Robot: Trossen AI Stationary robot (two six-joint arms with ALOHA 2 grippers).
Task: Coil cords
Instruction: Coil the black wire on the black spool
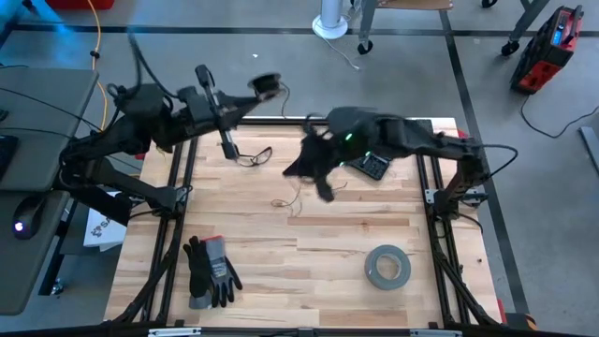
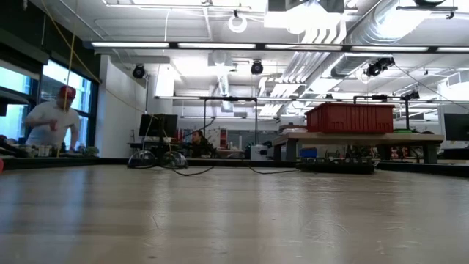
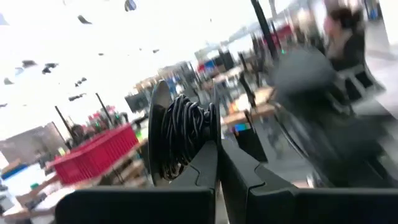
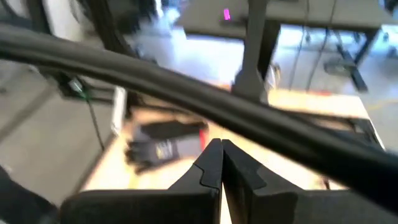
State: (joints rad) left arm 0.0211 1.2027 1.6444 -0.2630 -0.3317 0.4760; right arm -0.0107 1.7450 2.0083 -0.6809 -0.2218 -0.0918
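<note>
**Inspector:** Where is the left gripper (image 3: 219,163), and how does it stand?

**Assistant:** It is raised past the far edge of the table (image 1: 309,253), towards the far-left corner. Its fingers are pressed together on the rim of the small round black spool (image 3: 181,132), which is wound with dark cord. In the high view the spool (image 1: 266,84) sits beyond the table's far edge, over the floor.

**Inspector:** And the rest of the cord?

**Assistant:** A thin strand lies loose on the wood near the middle of the table (image 1: 293,201), just below the right arm. Whether it runs unbroken to the spool, I cannot tell.

**Inspector:** The right gripper (image 4: 221,163)?

**Assistant:** Its fingers are pressed together with nothing visible between them. In the high view the gripper (image 1: 323,187) is blurred, above the table's middle, nearer the far edge.

**Inspector:** Other items on the table?

**Assistant:** A pair of glasses (image 1: 255,154) near the far edge, left of centre. A small black keypad-like device (image 1: 374,166) partly under the right arm. A grey tape roll (image 1: 387,266) towards the near-right corner. Dark gloves (image 1: 210,271) by the near-left corner.

**Inspector:** Beyond the table?

**Assistant:** A yellow cable (image 1: 95,56) runs across the floor at the far left. In the low view, a person (image 2: 51,123) stands at the left.
</note>
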